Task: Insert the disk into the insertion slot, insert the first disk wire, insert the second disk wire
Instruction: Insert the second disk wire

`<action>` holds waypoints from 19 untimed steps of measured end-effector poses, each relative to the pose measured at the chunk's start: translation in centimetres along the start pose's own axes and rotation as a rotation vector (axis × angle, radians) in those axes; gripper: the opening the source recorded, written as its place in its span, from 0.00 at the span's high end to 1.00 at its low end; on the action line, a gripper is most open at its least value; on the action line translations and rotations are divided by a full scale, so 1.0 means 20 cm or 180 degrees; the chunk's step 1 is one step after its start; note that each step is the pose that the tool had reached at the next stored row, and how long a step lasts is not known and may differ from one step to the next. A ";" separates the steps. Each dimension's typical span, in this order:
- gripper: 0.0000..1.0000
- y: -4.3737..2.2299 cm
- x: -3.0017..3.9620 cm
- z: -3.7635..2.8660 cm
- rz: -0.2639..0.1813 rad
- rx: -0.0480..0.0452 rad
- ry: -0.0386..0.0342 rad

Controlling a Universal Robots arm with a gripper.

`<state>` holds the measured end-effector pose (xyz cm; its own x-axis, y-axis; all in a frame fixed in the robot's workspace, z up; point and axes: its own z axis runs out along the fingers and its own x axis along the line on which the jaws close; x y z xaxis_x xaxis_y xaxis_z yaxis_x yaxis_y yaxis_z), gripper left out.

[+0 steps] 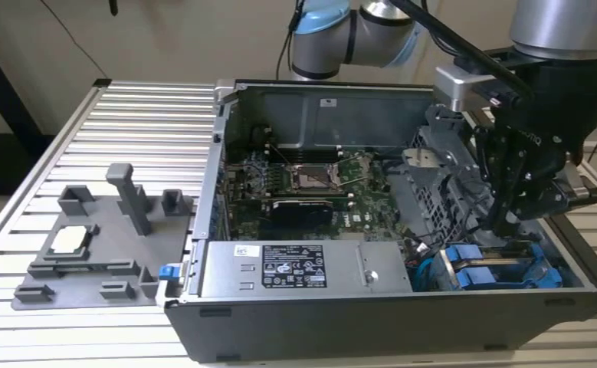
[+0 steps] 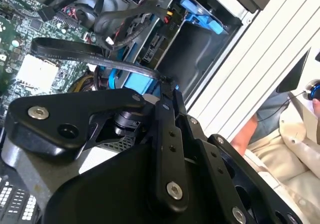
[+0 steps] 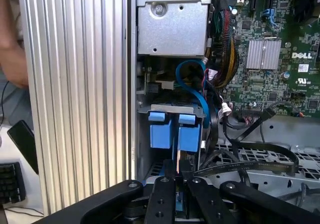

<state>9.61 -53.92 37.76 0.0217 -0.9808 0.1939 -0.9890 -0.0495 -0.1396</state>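
Observation:
Two bright blue carrier tabs sit side by side in the drive cage at the front corner of the open computer case, on the exterior view's right. The disk's metal body is hidden inside the insertion slot. My gripper reaches down into the case just above those carriers. In both wrist views its fingers stand close together, shut on the end of a flat black disk wire that curves away over the perforated cage. A blue cable loops behind the carriers.
The grey power-supply box lies beside the cage, the green motherboard behind it. A grey fixture plate with posts stands on the slatted table at the exterior view's left. A person's hand is beyond the slatted table's edge.

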 end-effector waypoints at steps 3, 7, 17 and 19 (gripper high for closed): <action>0.84 0.000 0.000 0.001 0.0016 0.0004 -0.0089; 0.84 0.000 0.001 0.001 0.0053 0.0010 -0.0318; 0.84 0.001 0.061 0.013 0.0123 0.0013 -0.0793; 0.84 -0.004 0.088 0.019 0.0122 -0.0012 -0.0803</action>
<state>9.78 -55.72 37.74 0.0195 -0.9980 -0.0599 -0.9903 -0.0110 -0.1384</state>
